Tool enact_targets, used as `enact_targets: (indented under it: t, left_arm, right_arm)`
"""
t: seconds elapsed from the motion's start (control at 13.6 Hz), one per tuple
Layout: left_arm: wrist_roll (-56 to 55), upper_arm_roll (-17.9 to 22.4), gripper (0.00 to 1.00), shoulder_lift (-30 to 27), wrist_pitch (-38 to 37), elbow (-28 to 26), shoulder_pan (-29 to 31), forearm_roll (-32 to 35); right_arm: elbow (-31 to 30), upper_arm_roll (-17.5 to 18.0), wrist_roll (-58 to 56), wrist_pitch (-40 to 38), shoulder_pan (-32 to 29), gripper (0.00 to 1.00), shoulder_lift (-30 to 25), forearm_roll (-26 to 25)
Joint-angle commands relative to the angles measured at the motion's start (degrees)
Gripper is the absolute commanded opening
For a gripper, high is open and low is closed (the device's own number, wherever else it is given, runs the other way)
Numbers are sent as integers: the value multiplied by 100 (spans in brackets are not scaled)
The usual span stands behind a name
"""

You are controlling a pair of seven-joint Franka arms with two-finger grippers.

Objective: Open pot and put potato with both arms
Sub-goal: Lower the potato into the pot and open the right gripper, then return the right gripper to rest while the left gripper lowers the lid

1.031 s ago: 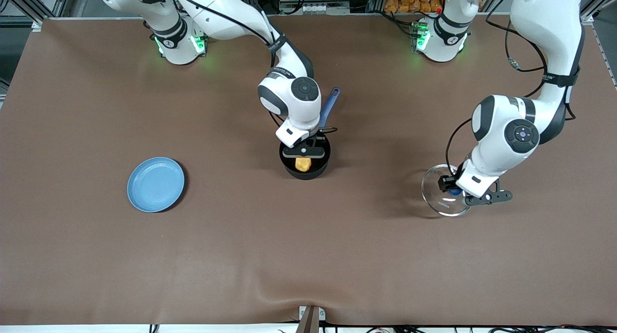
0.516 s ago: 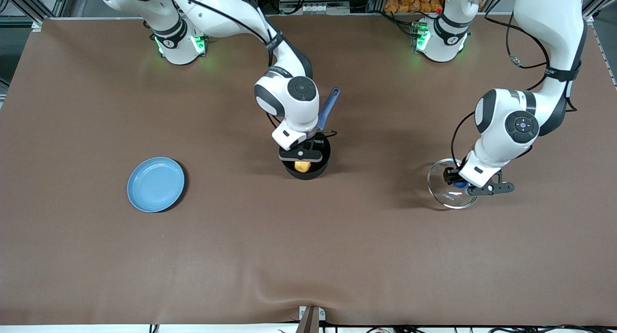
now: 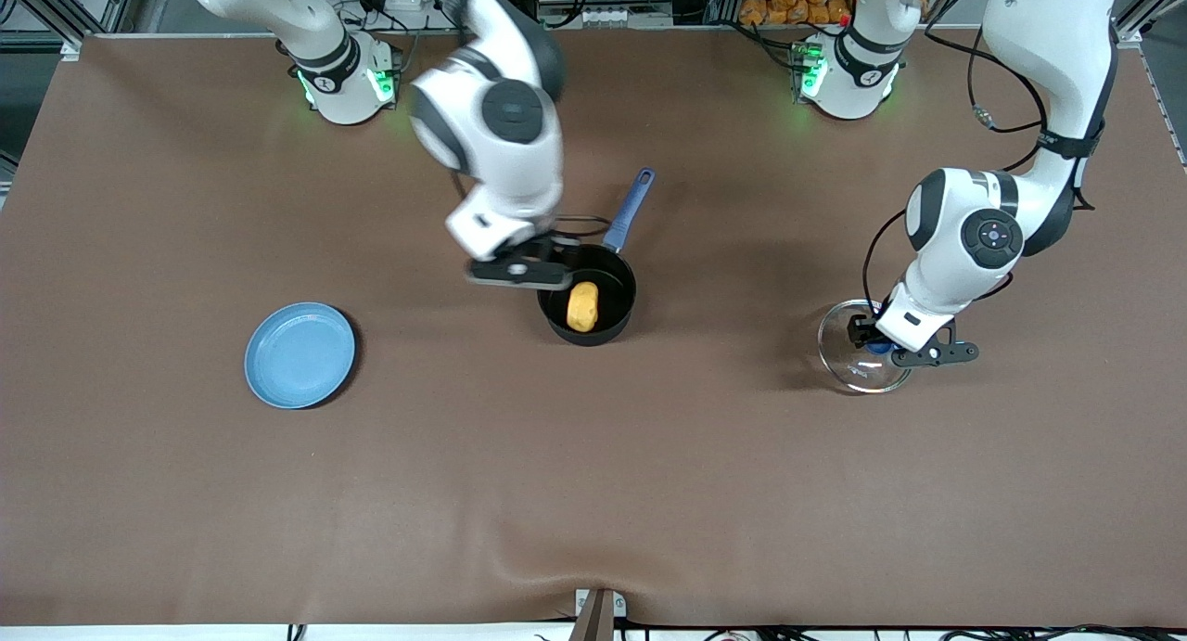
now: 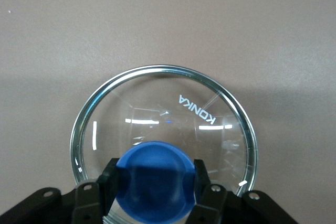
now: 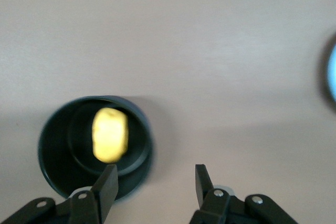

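So we've got the potato [image 3: 582, 306] sitting in the open pot [image 3: 588, 298] mid-table, our right claw [image 3: 519, 272] spread wide and empty well above the pot, and the left claw [image 3: 898, 351] pinching the lid [image 3: 855, 363] knob at its end, so probably we're basically done.

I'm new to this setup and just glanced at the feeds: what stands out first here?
The yellow potato lying inside the open black pot mid-table catches the eye, with the right gripper open and empty well above the pot. Toward the left arm's end of the table, the left gripper is shut on the blue knob of the glass lid. A blue plate sits alone toward the right arm's end.
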Motion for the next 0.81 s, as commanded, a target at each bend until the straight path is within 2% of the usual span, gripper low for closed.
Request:
enact_targets:
  t: [0.0, 0.22, 0.29, 0.37, 0.52, 0.59, 0.66, 0.74]
  left_arm:
    - [30, -37, 0, 18, 260, -113, 48, 108]
    - [21, -45, 1, 115, 323, -104, 48, 108]
    - [21, -45, 54, 124, 323, -87, 39, 108]
    - [-14, -45, 100, 115, 323, -78, 39, 99]
    - [-49, -45, 100, 98, 305, 1, 39, 99]
    - [-32, -37, 100, 115, 296, 114, 39, 91]
    - [-58, -37, 100, 89, 279, 220, 39, 91]
    - [-58, -45, 100, 54, 253, 299, 39, 91]
  right_arm:
    - [-171, 86, -1620, -997, -1153, 68, -900, 789]
    - [144, 86, -2863, -2078, -2201, 69, -1367, 862]
    - [311, 86, -3162, -2439, -2482, 69, -1429, 862]
    - [469, 69, -3434, -2747, -2738, 69, -1490, 827]
    - [619, 69, -3848, -3126, -3239, 72, -1544, 809]
    - [663, 69, -3911, -3215, -3406, 76, -1587, 783]
    - [672, 69, -3920, -3225, -3565, 82, -1614, 774]
    - [673, 69, -3920, -3233, -3688, 95, -1623, 774]
